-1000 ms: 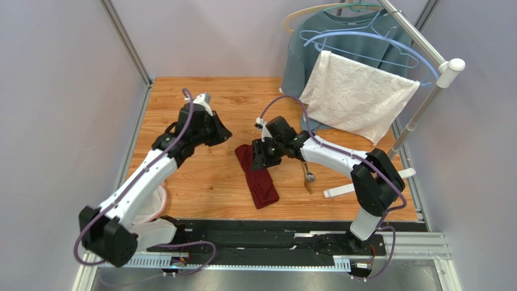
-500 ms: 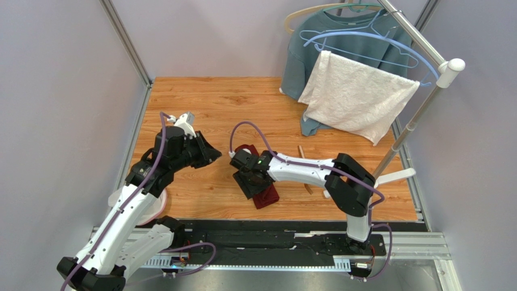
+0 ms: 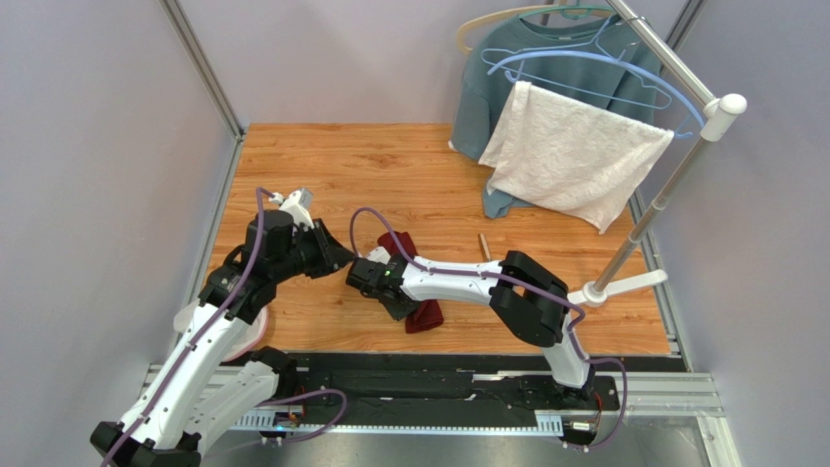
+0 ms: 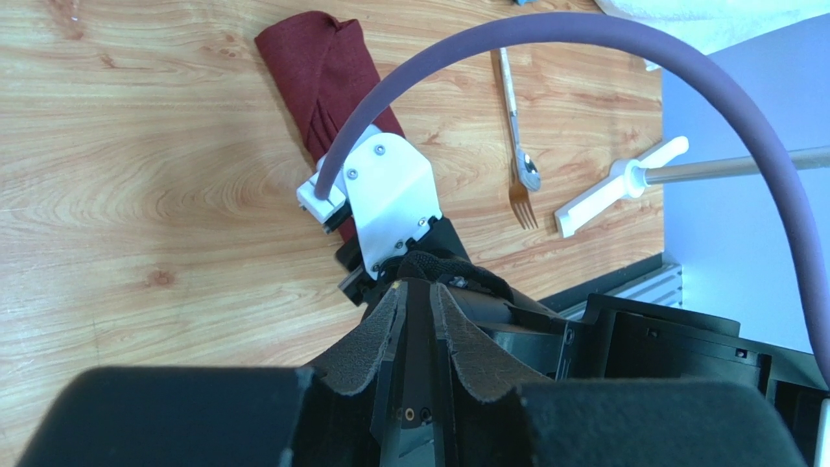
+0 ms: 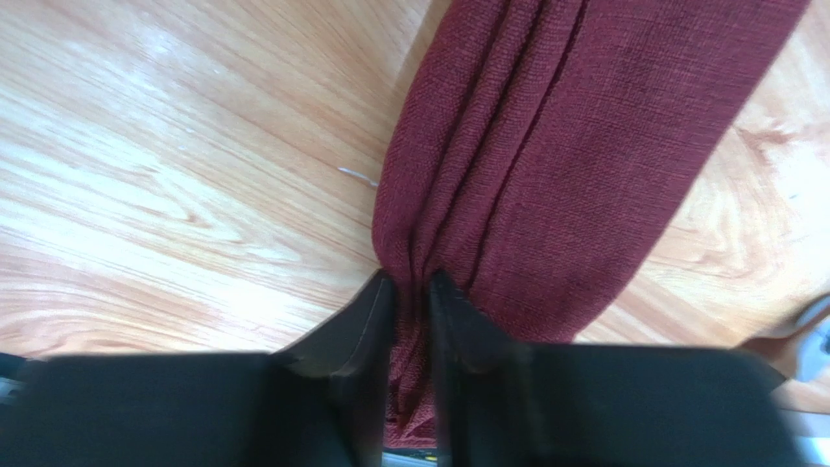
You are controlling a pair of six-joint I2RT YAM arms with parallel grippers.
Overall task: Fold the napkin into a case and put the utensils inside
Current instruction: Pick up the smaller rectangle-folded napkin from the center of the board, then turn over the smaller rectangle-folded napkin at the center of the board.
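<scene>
Now | 1 case (image 4: 326, 83), right end effector (image 5: 414, 292) clamped | 1 spoon (image 4: 516, 117) | 1 fork (image 4: 522, 206)

A wooden table (image 3: 390, 165) between pale lilac walls (image 3: 97, 146), clothes rack (image 3: 662, 195) right.

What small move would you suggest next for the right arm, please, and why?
Probably lift the right end effector slightly to open the napkin: it is closed on folds at the napkin's end, while the spoon and fork lie outside on the table.
</scene>
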